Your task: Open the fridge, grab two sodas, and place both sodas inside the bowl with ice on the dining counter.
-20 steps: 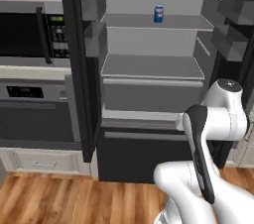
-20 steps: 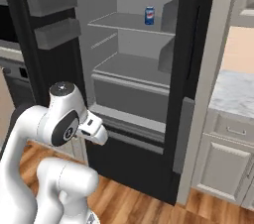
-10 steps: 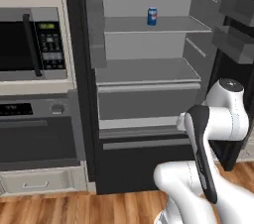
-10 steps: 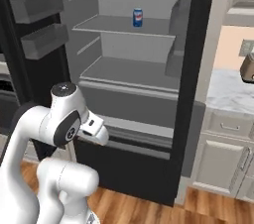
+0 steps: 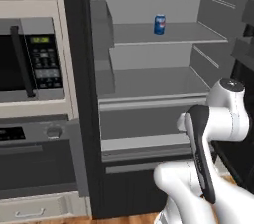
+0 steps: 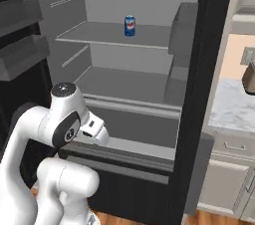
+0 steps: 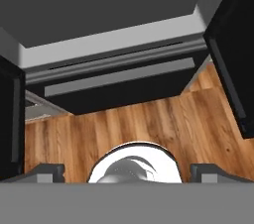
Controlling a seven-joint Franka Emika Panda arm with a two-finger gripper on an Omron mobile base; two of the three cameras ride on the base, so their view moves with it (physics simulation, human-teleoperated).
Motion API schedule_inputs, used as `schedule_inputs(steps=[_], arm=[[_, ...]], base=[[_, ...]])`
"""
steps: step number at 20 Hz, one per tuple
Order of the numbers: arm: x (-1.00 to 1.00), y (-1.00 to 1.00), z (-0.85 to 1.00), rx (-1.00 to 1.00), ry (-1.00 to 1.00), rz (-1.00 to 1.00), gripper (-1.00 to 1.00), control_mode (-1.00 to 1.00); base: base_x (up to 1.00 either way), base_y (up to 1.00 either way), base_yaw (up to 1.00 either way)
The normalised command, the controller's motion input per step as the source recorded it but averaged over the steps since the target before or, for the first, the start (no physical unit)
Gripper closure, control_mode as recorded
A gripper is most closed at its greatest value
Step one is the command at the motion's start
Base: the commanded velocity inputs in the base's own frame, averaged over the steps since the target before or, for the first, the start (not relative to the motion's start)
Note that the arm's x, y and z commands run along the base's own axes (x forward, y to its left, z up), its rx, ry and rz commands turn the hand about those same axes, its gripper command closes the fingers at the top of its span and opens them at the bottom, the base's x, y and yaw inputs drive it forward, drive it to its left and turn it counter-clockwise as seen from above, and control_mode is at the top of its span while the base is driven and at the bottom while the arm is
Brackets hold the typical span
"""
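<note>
The fridge (image 5: 149, 119) is seen wide open. One soda (image 5: 159, 24) is stood on the top shelf (image 6: 112, 35). The jaws are spread wide and nothing is held.

Look high above your gripper (image 7: 127, 171): one soda can (image 5: 159, 24) stands on the top shelf (image 5: 183, 33) of the fridge. The shelf below it (image 5: 158, 82) is bare.
</note>
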Motion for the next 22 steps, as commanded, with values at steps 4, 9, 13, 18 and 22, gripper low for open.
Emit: schedule_inputs(steps=[4, 9, 13, 18, 22], arm=[[0.00, 0.00, 0.00, 0.00, 0.00, 0.00, -1.00, 1.00], [0.00, 0.00, 0.00, 0.00, 0.00, 0.00, -1.00, 1.00], [0.00, 0.00, 0.00, 0.00, 0.00, 0.00, -1.00, 1.00], [0.02, 0.00, 0.13, 0.02, -0.15, 0.01, -1.00, -1.00], [-0.03, 0.00, 0.56, 0.00, -0.52, 0.05, -1.00, -1.00]], base=[[0.86, 0.00, -0.01], [0.81, -0.05, -0.03], [0.67, -0.01, -0.01], [0.32, 0.00, 0.00], [0.00, 0.00, 0.00]])
